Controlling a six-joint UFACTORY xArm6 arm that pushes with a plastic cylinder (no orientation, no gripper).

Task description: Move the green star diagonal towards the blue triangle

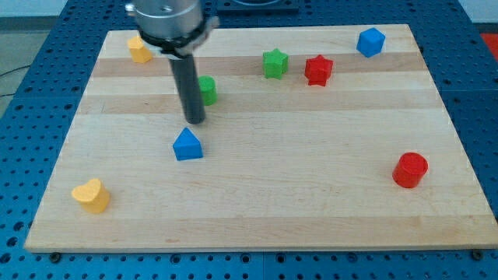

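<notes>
My tip [194, 121] rests on the wooden board [311, 194] left of centre, at the lower end of the dark rod that hangs from the metal mount at the view's top. I carry no gripper, so there are no jaws to spread or press; the rod simply ends in a blunt point. The tip sits just above the blue triangle [187, 145], near it but apart, and just below and to the left of a green cylinder [208, 90] that is slightly hidden behind the rod at its left edge. The green star [275, 63] lies toward the view's top, right of centre, well apart from my tip and up and to the right of the blue triangle. Just beside it on the right is a red star [318, 70], not touching. A blue cube-like block [371, 42] stands near the top right corner, a red cylinder [410, 169] sits low on the right, a yellow block [139, 50] is at the top left, and a yellow heart [92, 195] lies near the bottom left corner.
</notes>
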